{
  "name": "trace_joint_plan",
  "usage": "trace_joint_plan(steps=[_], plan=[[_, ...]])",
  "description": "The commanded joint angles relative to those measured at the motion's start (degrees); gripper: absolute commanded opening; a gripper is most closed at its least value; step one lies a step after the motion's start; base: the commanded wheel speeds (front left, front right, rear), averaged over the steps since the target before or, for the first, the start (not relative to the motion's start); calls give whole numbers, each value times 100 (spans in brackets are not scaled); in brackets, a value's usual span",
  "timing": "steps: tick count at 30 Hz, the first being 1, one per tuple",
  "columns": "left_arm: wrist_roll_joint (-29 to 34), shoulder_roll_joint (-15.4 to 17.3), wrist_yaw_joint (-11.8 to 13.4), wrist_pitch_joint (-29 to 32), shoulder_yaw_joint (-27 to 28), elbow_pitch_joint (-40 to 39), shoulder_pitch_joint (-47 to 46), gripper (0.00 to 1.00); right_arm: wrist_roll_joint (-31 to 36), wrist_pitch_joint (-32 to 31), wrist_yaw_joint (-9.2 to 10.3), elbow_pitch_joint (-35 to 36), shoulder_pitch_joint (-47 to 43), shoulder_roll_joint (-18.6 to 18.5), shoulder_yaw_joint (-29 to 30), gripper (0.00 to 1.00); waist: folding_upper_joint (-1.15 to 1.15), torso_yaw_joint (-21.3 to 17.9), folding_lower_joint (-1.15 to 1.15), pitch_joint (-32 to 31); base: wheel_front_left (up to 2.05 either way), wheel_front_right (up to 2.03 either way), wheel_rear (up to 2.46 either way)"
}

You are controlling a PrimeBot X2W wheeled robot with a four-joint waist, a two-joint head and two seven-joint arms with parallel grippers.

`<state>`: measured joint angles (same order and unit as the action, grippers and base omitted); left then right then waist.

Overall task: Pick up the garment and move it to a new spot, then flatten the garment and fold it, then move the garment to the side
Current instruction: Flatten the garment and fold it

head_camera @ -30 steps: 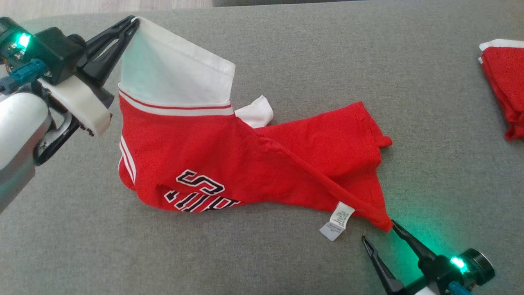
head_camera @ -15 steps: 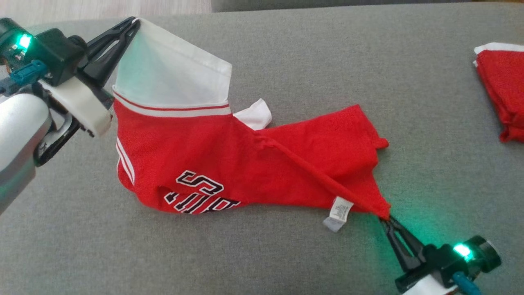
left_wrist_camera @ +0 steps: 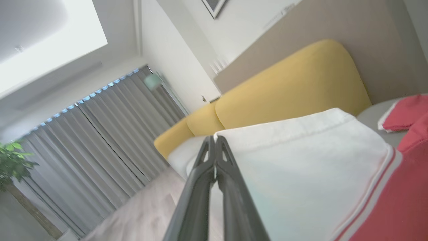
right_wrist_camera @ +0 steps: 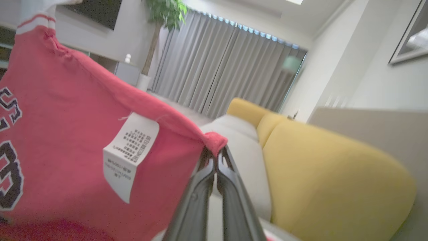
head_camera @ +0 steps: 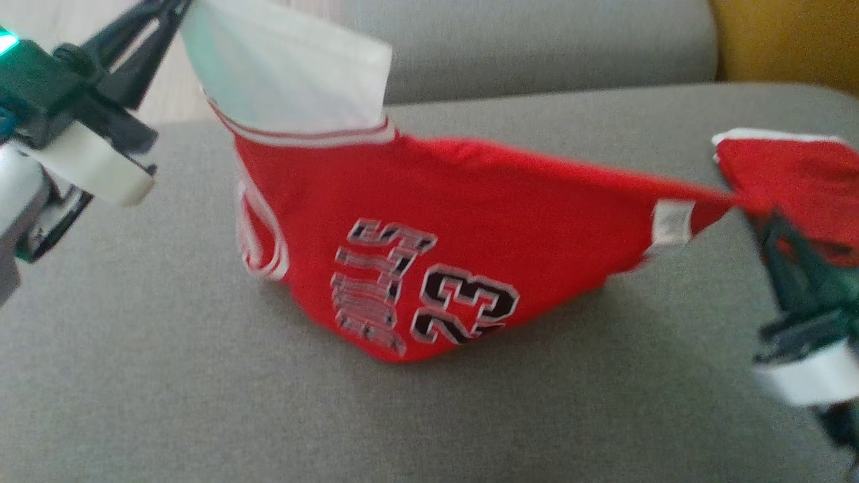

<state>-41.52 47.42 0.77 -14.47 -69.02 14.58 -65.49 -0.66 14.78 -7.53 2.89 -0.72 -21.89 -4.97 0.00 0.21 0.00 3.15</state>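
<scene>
Your left end effector (left_wrist_camera: 214,142) is pinched shut on the white sleeve (head_camera: 288,74) of the red garment (head_camera: 436,215), high at the top left of the head view. Your right end effector (right_wrist_camera: 216,155) is clamped on the opposite red corner, just past the care label (right_wrist_camera: 130,154). The garment hangs stretched between the two over the grey sofa seat (head_camera: 134,376), and its lowest fold (the part printed 23) sags down to the seat or just above it. Another red cloth (head_camera: 792,168) lies on the seat at the right.
</scene>
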Motion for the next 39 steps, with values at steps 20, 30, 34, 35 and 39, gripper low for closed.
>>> trace_joint_plan(steps=[20,30,34,35,39], plan=[[760,-7,-249,-2,1506,-171,-1556,0,-1283,-1098,4,-177,3575,-2083,-823,0,0,-80,0,-656,0,0,0],[959,-572,-560,31,1300,1316,-2170,0,-1796,-887,4,-1688,5202,-1721,-2015,0,0,-60,0,678,0,0,0],[1216,-864,-434,-30,1477,1757,-2761,0,-1623,-630,4,-2307,6238,-1457,-2179,0,0,-11,0,1423,0,0,0],[1322,-922,-346,-40,1541,1827,-2923,0,-1571,-531,4,-2468,6520,-1361,-2125,0,0,-2,0,1582,0,0,0],[1798,-1091,39,-49,2041,1557,-3492,0,-940,-186,4,-3001,7558,-1171,-1783,0,0,98,0,2151,0,0,0]])
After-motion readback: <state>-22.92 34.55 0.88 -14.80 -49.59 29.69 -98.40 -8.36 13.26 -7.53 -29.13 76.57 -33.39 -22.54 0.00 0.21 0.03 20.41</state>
